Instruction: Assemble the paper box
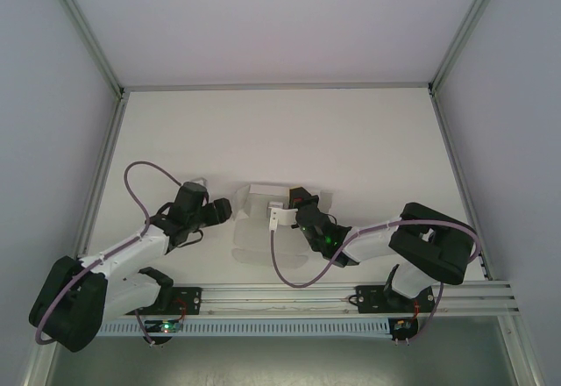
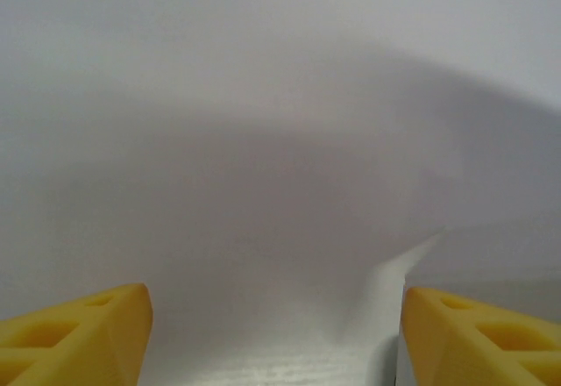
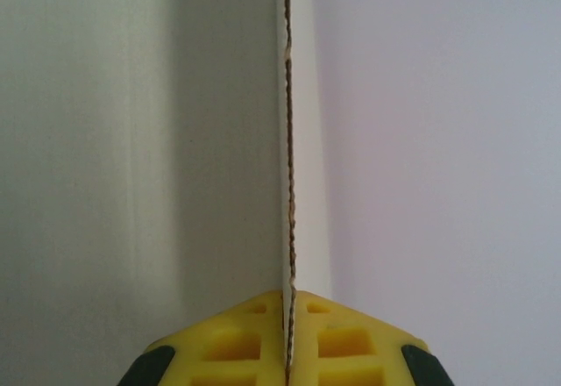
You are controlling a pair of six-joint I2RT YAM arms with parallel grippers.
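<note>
As right tool [image 3: 287, 309] clamps it, paper box [image 3: 307, 140]

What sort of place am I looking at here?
Probably a robotics lab test cell: a white table boxed in by plain panels on an aluminium frame, with two robot arms bolted at its near edge, the right gripper pinching a paper box.

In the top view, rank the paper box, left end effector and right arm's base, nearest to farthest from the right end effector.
1. Paper box, clamped in the right end effector.
2. Left end effector, at the box's left.
3. Right arm's base, near edge, rightward.
</note>
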